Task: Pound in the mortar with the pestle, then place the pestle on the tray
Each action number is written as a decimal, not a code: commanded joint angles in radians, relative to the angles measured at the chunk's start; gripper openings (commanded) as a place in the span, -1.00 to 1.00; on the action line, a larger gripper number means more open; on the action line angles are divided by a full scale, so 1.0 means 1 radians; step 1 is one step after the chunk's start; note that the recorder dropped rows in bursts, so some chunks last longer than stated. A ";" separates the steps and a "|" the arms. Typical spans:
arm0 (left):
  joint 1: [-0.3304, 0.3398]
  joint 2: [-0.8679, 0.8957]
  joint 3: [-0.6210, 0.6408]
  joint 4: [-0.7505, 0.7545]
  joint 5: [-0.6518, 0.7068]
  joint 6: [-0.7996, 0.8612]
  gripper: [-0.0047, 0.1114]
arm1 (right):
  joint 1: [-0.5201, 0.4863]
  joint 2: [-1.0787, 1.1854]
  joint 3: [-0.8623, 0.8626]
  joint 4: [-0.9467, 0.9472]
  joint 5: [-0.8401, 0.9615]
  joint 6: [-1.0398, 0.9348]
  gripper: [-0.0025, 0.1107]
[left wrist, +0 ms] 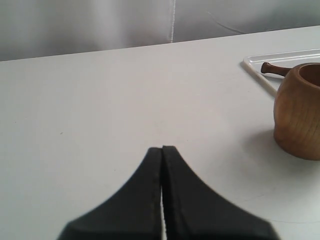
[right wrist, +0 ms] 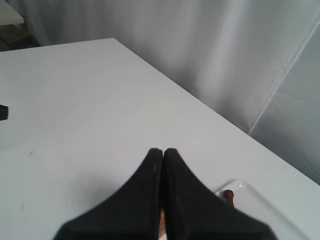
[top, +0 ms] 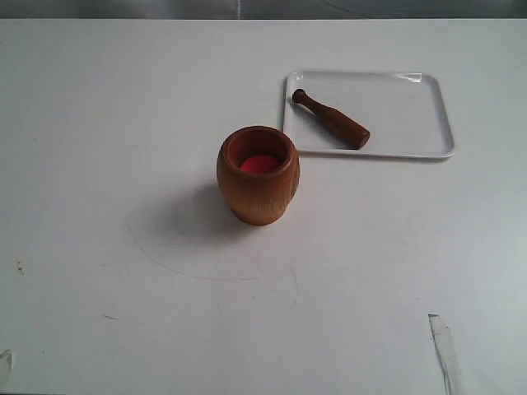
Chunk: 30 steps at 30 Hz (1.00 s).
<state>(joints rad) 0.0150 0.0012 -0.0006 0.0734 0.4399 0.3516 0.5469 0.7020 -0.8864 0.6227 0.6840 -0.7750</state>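
Note:
The orange-brown mortar stands upright mid-table, red showing at its bottom. Behind it to the right lies the white tray, and the dark pestle rests on it at a slant, knob towards the tray's far left corner. Neither gripper shows clearly in the exterior view. The left wrist view has my left gripper shut and empty over bare table, with the mortar, the pestle's knob and the tray's rim off to one side. My right gripper is shut and empty; a tray corner and the pestle's knob peek past it.
The white table runs wide around the mortar. A grey curtain hangs behind its far edge. Pale slivers sit at the near edge, bottom left and bottom right.

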 commanded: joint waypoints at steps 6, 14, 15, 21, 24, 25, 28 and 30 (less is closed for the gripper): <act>-0.008 -0.001 0.001 -0.007 -0.003 -0.008 -0.92 | 0.001 -0.177 0.031 0.061 0.091 0.029 -0.96; -0.008 -0.001 0.001 -0.007 -0.003 -0.008 -0.92 | 0.001 -0.228 0.031 0.061 0.091 0.029 -0.96; -0.008 -0.001 0.001 -0.007 -0.003 -0.008 -0.92 | 0.001 -0.228 0.031 0.061 0.091 0.029 -0.96; -0.008 -0.001 0.001 -0.007 -0.003 -0.008 -0.92 | 0.001 -0.250 0.031 0.059 0.091 0.029 -0.96; -0.008 -0.001 0.001 -0.007 -0.003 -0.008 -0.92 | -0.016 -0.304 0.031 0.076 0.091 0.050 -0.96; -0.008 -0.001 0.001 -0.007 -0.003 -0.008 -0.92 | -0.036 -0.331 0.031 0.076 0.091 0.050 -0.96; -0.008 -0.001 0.001 -0.007 -0.003 -0.008 -0.92 | -0.110 -0.405 0.031 0.060 0.082 0.048 -0.96; -0.008 -0.001 0.001 -0.007 -0.003 -0.008 -0.92 | -0.160 -0.446 0.031 0.049 0.065 0.045 -0.96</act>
<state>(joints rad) 0.0150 0.0012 -0.0006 0.0734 0.4399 0.3516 0.4467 0.3034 -0.8575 0.6810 0.7721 -0.7331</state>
